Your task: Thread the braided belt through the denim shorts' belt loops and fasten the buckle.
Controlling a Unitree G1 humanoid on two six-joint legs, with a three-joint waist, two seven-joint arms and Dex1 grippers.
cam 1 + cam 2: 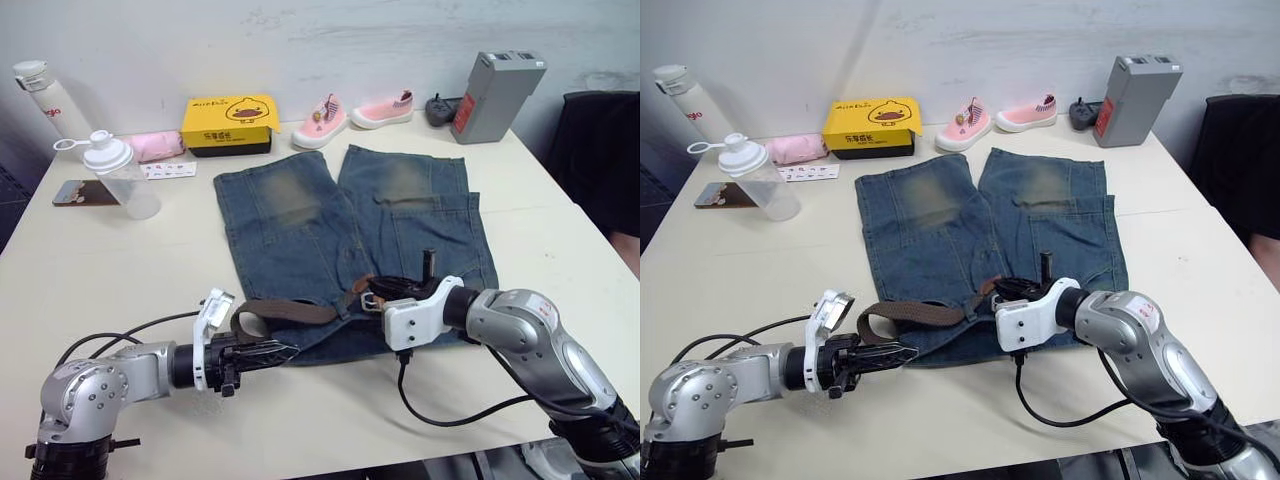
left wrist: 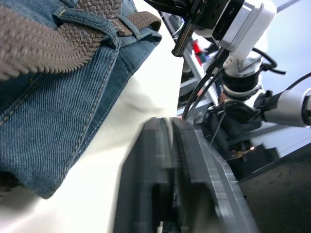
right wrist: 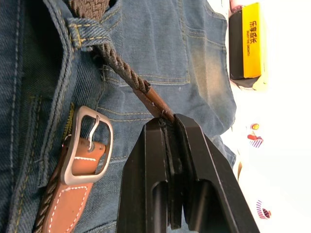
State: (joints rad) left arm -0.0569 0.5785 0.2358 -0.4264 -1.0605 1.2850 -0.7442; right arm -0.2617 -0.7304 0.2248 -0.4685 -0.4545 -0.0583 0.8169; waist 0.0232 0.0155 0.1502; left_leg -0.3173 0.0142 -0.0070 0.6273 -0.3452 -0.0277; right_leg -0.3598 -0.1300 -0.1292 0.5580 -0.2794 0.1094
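Belt tip in our right grip, buckle lying just beside it

On the table (image 1: 90,260) the shorts (image 1: 350,230) lie flat, waistband nearest us, with the belt (image 1: 290,311) run under a loop (image 3: 90,22) and bowing off the left edge. Our right gripper (image 3: 169,127) is pinched shut on the belt's leather tip; the buckle (image 3: 90,145) lies close by on the denim. Our left gripper (image 1: 272,352) is closed, empty, beside the waistband. We judge the braid limp and light, so grip that stiffer tip.

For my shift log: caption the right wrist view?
Right gripper pinching the braided belt tip beside the silver buckle on the denim shorts.
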